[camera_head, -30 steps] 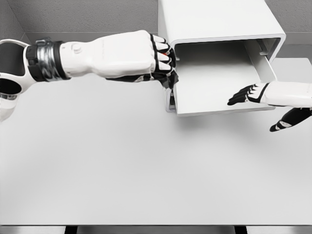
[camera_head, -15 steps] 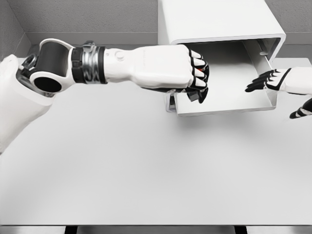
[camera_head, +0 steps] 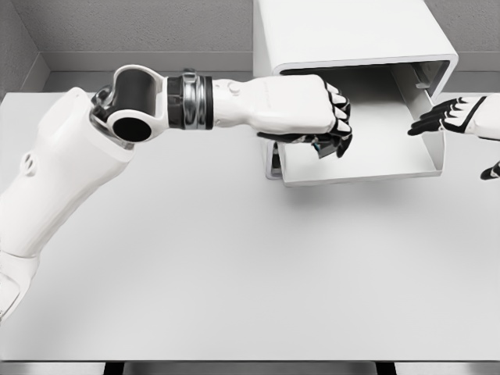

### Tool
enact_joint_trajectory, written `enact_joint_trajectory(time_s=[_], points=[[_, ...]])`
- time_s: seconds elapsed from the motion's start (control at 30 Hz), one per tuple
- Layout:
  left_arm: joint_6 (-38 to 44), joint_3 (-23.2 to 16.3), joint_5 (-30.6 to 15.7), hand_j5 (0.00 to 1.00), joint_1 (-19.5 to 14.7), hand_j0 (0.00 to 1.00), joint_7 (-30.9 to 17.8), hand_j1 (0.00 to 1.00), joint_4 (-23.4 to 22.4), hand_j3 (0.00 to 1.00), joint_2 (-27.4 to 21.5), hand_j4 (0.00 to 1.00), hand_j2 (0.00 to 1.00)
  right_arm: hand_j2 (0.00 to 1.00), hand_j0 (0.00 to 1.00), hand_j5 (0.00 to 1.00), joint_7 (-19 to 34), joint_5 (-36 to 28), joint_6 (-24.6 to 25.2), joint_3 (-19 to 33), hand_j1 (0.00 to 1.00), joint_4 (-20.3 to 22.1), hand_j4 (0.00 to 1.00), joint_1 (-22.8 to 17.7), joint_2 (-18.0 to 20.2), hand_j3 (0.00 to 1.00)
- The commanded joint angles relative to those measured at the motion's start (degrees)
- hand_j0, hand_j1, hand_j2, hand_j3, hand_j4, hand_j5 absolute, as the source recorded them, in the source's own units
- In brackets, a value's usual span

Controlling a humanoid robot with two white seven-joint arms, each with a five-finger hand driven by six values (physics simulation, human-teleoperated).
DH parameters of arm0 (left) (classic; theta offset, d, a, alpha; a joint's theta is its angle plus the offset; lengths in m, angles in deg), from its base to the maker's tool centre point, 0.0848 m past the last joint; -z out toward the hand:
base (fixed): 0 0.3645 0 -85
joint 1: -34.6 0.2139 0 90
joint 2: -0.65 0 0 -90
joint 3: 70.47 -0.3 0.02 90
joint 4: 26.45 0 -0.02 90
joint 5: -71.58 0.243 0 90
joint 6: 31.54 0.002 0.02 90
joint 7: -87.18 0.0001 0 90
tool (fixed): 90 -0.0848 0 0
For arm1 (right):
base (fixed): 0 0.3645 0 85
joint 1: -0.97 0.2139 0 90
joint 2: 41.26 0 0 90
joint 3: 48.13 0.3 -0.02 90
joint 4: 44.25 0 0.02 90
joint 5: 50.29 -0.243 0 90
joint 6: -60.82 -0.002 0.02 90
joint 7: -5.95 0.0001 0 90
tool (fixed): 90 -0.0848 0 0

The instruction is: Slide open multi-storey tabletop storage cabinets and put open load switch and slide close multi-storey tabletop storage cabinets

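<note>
right hand (camera_head: 461,117) cut by edge, item grasped in left hand partly hidden

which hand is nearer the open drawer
Left. The left hand is over the open drawer, fingers curled. The right hand reaches over the drawer's right wall, fingers spread.

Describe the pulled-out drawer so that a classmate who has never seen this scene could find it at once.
Find the white cabinet at the table's far edge. The drawer is the shallow white tray sticking out of its open front, with the left hand over it.
</note>
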State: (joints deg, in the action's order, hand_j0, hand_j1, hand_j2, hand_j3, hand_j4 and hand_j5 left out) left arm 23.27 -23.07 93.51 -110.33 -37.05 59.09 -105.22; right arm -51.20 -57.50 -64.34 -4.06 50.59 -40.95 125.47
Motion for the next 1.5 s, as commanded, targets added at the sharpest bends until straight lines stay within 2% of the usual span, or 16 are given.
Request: enact_joint_trajectory(time_s=[0.0,0.07,0.2,0.83,0.97,1.03,1.13,1.2,1.3,1.47], points=[[0.2,0.1,1.0,0.46,0.1,0.46,0.0,0.46,-1.9,0.46,1.5,0.46,0.46,1.00,1.00,1.00,-1.3,1.0,0.2,0.1,1.00,-0.3,1.00,0.1,-0.2,1.00],[0.2,0.1,1.0,0.46,0.0,0.46,0.1,0.46,-2.8,0.46,1.6,0.46,0.46,1.00,1.00,1.00,-3.9,1.1,0.2,0.1,1.00,-0.4,1.00,0.0,-0.2,1.00],[0.2,0.1,2.1,0.46,0.0,0.46,0.0,0.46,-4.0,0.46,2.7,0.46,0.46,1.00,1.00,1.00,-3.9,3.5,0.2,1.5,1.00,-1.7,1.00,0.3,0.2,1.00],[0.2,0.1,2.5,0.48,0.0,0.48,0.0,0.48,-4.2,0.48,3.0,0.48,0.48,1.00,1.00,1.00,-3.9,3.6,0.2,1.5,1.00,-0.4,1.00,-0.4,0.3,1.00],[0.2,0.1,2.5,0.48,0.0,0.48,0.0,0.48,-4.2,0.48,3.1,0.48,0.48,1.00,1.00,1.00,-3.4,3.7,0.2,1.1,1.00,-0.4,1.00,-1.2,-0.6,1.00],[0.2,0.1,2.5,0.48,0.0,0.48,0.0,0.48,-4.2,0.48,3.2,0.48,0.48,1.00,1.00,1.00,-3.2,3.7,0.2,1.0,1.00,-0.4,1.00,-2.8,-3.1,1.00],[0.2,0.1,2.5,0.48,0.0,0.48,0.0,0.48,-4.2,0.48,3.2,0.48,0.48,1.00,1.00,1.00,-3.1,3.7,0.2,0.8,1.00,-0.4,1.00,-4.8,-3.4,1.00],[0.2,0.1,2.5,0.48,-0.1,0.48,0.0,0.48,-4.2,0.48,3.2,0.48,0.48,1.00,1.00,1.00,-3.1,4.5,0.2,0.8,1.00,-0.4,1.00,-4.8,-5.3,1.00],[0.2,0.1,2.6,0.48,-0.2,0.48,0.0,0.48,-4.6,0.48,3.1,0.48,0.48,1.00,1.00,1.00,-3.1,5.6,0.2,0.8,1.00,-0.3,1.00,-4.9,-5.5,1.00],[0.2,0.1,3.4,0.51,-0.3,0.51,0.0,0.51,-4.7,0.51,3.3,0.51,0.51,1.00,1.00,1.00,0.6,5.7,0.2,0.8,1.00,-0.2,1.00,-5.5,-6.8,1.00]])
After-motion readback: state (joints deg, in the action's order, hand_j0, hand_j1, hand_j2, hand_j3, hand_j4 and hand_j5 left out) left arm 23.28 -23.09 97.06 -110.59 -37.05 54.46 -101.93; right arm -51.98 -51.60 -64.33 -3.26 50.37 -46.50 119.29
